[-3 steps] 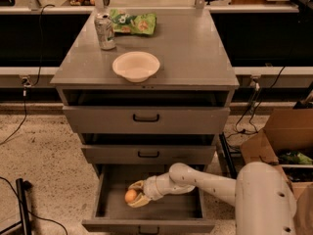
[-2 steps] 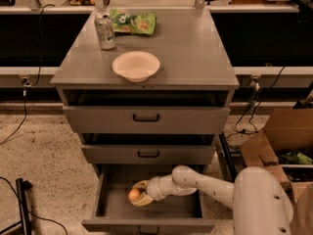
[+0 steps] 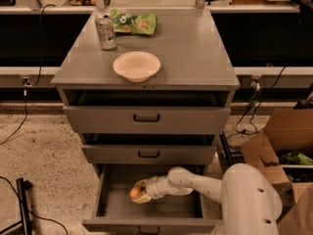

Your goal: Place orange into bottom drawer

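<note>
Inside bottom drawer point(image 3: 117, 210): gripper point(image 3: 139, 192) reaches in from the right, left of centre.
Jaws: closed on the orange point(image 3: 134, 192), no wider than the fruit.
Orange: held within the drawer walls; cannot tell if it touches the floor.
Bottom drawer: pulled well out.
Desk point(image 3: 195, 58): bowl point(image 3: 136, 65) near front edge; can point(image 3: 105, 31) and green bag point(image 3: 134, 22) behind.
</note>
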`<state>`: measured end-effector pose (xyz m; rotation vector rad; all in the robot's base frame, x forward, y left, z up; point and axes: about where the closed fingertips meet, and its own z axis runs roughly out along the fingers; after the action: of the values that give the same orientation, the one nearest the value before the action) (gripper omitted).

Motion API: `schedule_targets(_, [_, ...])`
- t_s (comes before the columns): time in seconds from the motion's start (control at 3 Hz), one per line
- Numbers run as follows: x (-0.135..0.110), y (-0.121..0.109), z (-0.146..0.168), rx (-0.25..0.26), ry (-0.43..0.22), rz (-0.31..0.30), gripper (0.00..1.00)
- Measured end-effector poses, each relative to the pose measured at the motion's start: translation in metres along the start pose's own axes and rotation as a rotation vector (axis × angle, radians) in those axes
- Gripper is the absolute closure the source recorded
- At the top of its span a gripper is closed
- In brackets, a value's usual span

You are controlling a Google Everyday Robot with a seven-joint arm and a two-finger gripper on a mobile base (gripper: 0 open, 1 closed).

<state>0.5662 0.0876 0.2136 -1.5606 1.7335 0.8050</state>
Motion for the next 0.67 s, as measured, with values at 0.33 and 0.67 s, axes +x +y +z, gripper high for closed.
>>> schedule_targets(0.33, [0.0386,-0.0214,0.0088,0.081,-0.013,0.034,1.00])
schedule_targets(0.67, [0.0421,-0.0225,0.0126,0.082,-0.005,0.034,1.00])
